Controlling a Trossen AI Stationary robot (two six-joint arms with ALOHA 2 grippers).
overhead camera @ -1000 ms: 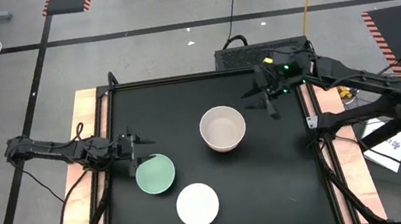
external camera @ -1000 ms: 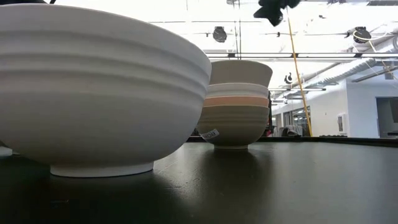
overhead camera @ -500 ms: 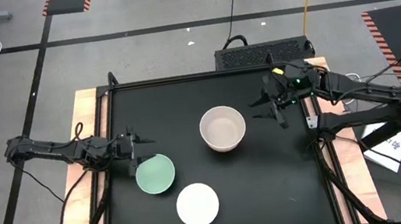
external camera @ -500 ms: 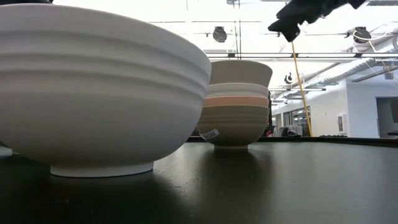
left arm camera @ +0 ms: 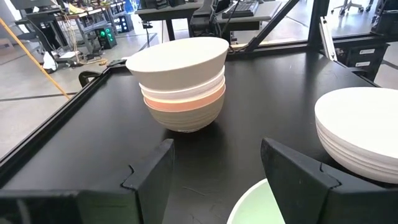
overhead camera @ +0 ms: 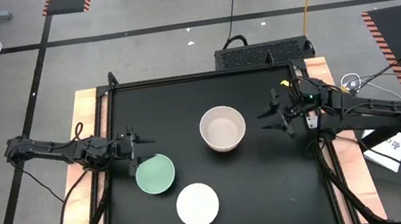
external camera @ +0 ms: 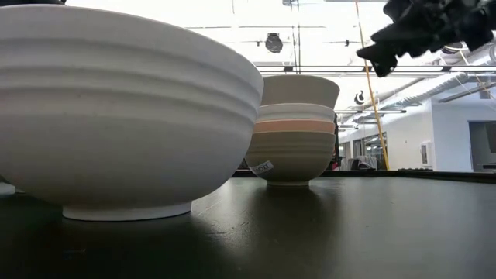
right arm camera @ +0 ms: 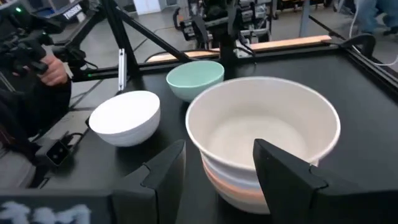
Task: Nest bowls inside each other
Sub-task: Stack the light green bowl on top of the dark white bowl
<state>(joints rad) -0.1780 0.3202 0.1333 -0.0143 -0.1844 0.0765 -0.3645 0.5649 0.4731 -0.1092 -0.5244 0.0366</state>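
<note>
A stack of bowls [overhead camera: 222,128] stands mid-table: beige [external camera: 299,88] on top, then white, orange-coral [external camera: 294,125] and olive-grey [external camera: 291,152], whose foot is on the table. A mint green bowl [overhead camera: 155,173] and a single white bowl [overhead camera: 198,205] stand nearer the near edge. My left gripper [overhead camera: 138,146] is open at the mint bowl's far-left rim [left arm camera: 258,202] and is not seen to touch it. My right gripper [overhead camera: 274,117] is open and raised to the right of the stack [right arm camera: 261,134], its fingers pointing at it.
The black table top [overhead camera: 183,102] has a raised frame and wooden side rails. Bare black surface lies along the far edge and on the right. In the right wrist view a person's hand [right arm camera: 55,70] shows beyond the table's left side.
My right gripper has drawn back from the far-right corner toward the near edge and a little to the right, sinking somewhat, still open. The left arm and all the bowls have stayed where they were.
</note>
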